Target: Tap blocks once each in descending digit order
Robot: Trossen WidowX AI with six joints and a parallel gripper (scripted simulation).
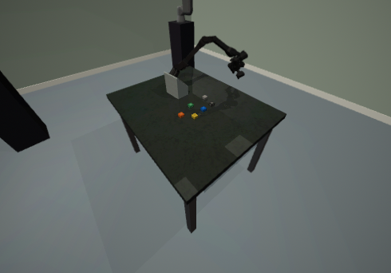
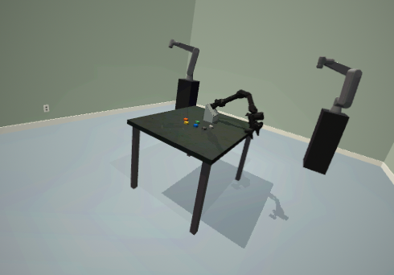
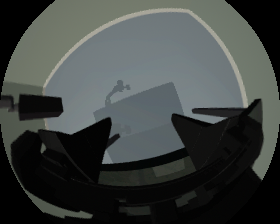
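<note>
Six small blocks lie near the middle of the dark table (image 1: 159,148) (image 2: 161,130): orange (image 1: 181,114) (image 2: 186,119), yellow (image 1: 195,116) (image 2: 186,122), green (image 1: 191,104) (image 2: 197,121), blue (image 1: 203,108) (image 2: 195,125), white (image 1: 204,96) (image 2: 211,125) and dark grey (image 1: 212,104) (image 2: 204,128). Their digits are too small to read. My gripper (image 1: 239,74) (image 2: 254,132) (image 3: 141,118) is open and empty. It hangs out past the table's edge, well away from the blocks. The wrist view shows the floor, the table's shadow and the wall between the fingers.
My arm rises from a white base box (image 1: 175,85) (image 2: 211,114) on the table. Two grey arms stand on black pedestals (image 1: 181,40) (image 2: 187,94) (image 2: 326,141) beyond the table. A black block (image 1: 20,120) stands at the left. Two pale patches (image 1: 238,144) (image 1: 186,187) mark the near table edge.
</note>
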